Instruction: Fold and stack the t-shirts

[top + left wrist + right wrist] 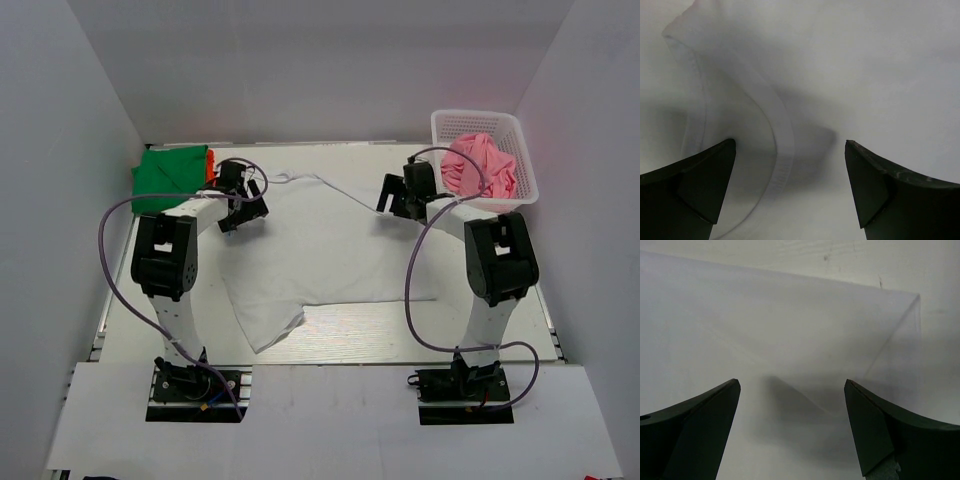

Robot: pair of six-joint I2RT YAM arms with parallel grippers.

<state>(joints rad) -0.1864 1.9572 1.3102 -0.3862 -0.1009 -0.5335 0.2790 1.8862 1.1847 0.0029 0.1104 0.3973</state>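
White t-shirt (320, 250) on table, directly beneath left pincer (790, 143) and right pincer (791, 383), both released

Place: a robot test cell of the lab kind is indicated.
Enclosure: the table (400, 330) is boxed in by plain white panels (330, 70) at its far edge and both sides.
Mounting: two arm bases (195, 385) are bolted to black plates at the table's near edge.
Wiring: loose purple cables (408, 280) are looped above the table's sides.
Staging: pink garments (480, 165) are kept in a white basket (447, 128) at the table's far right corner.
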